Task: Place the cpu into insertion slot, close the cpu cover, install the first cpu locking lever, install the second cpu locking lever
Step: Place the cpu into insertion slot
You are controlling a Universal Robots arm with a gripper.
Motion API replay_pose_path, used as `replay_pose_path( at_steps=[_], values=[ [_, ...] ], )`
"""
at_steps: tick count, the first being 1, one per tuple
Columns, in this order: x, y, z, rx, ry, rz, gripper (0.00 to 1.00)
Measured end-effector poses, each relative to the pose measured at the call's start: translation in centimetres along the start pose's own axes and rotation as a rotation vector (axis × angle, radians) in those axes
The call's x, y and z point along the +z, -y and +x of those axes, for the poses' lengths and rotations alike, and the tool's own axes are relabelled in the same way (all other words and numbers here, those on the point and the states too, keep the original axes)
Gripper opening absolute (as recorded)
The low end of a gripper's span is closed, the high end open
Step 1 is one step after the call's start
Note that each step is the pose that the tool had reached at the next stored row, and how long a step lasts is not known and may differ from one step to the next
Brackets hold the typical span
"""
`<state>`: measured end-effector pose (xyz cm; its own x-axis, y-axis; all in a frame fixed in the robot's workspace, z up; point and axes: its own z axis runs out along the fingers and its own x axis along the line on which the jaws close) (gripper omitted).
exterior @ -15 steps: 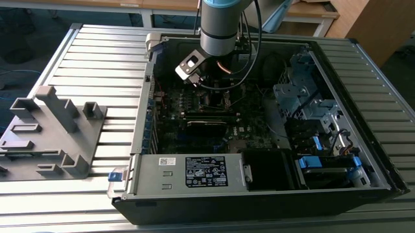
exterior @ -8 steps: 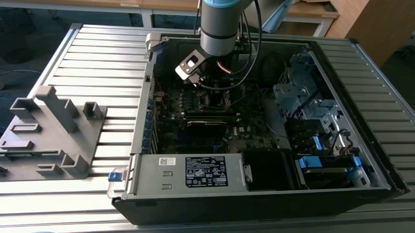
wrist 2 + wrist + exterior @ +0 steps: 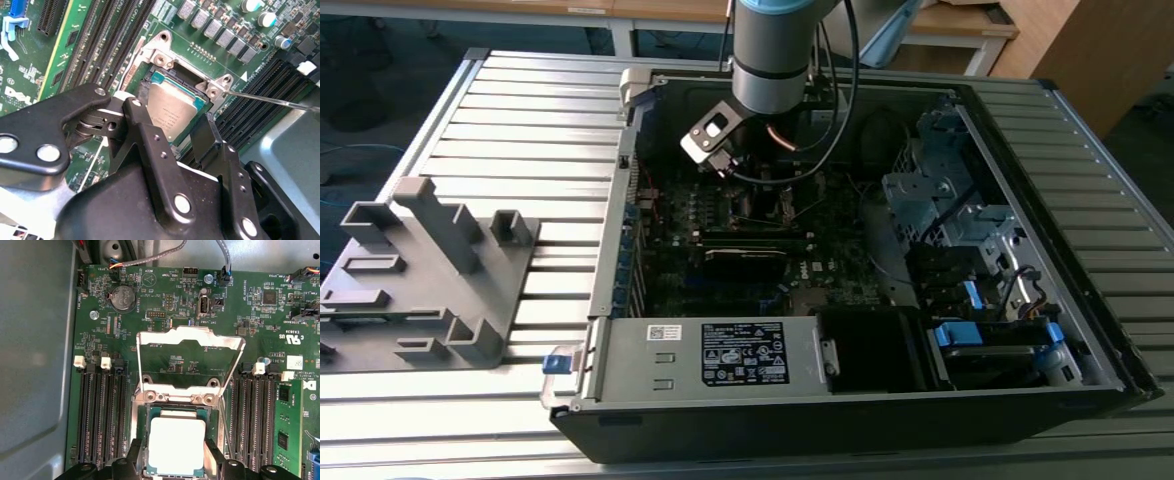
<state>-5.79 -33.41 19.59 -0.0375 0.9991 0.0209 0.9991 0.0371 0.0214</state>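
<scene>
First wrist view looks straight down on it: the cpu (image 3: 177,445) lies flat in the slot (image 3: 139,415), and the gripper (image 3: 174,451) has one finger on each of two opposite edges. They sit right up against the chip, so I'd call that clamped on it rather than let go. Holding it by the edges makes sense, since nothing presses on the metal top and it goes down level.

The cover (image 3: 190,336) stands swung up on its hinge at the far side of the slot. That leaves the opening clear for the chip. In the second wrist view a thin locking lever (image 3: 280,102) sticks out to the side, unhooked, which is why the cover can stand open at all.

Exterior view shows the arm (image 3: 774,50) reaching down into the far part of the open computer case (image 3: 854,420). A grey fixture (image 3: 427,280) sits well apart on the exterior view's left.
</scene>
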Motion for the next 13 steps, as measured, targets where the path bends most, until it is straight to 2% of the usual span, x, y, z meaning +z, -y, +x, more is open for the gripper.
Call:
replay_pose_path(
  at_steps=[9,13],
  values=[
    [-0.07,0.00,-0.01,0.000,0.0003,0.0002,0.58],
    [-0.32,0.00,0.00,0.000,0.0004,0.0003,0.58]
  ],
)
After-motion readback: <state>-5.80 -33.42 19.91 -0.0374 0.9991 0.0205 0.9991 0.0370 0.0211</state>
